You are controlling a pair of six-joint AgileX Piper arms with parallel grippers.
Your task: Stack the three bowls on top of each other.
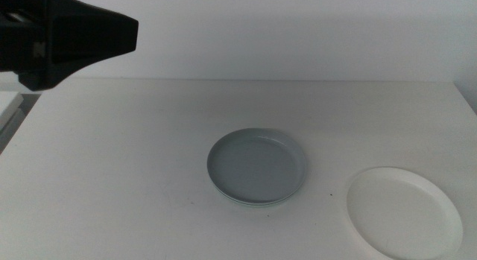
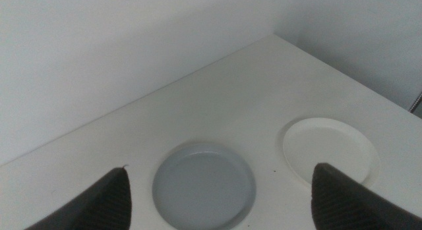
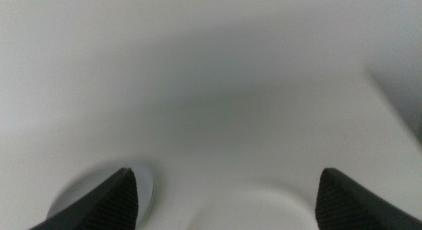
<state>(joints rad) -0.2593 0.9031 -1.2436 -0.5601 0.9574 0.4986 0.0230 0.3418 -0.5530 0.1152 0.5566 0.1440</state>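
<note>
A pale grey bowl (image 1: pixel 256 166) sits at the table's middle. A thin pale greenish rim (image 1: pixel 261 205) of a second bowl shows under its near edge, so it is nested in that one. A white bowl (image 1: pixel 403 211) lies apart at the near right. My left gripper (image 2: pixel 221 167) hangs high above the table, open and empty, with the grey bowl (image 2: pixel 204 190) and the white bowl (image 2: pixel 330 149) below it. In the middle view its dark arm (image 1: pixel 67 36) fills the far left corner. My right gripper (image 3: pixel 226 171) is open and empty, well above the table near the grey bowl's edge (image 3: pixel 144 185).
The white table (image 1: pixel 149 141) ends at a white back wall (image 1: pixel 298 36). Its right edge (image 1: pixel 466 103) and left edge (image 1: pixel 15 118) show in the middle view.
</note>
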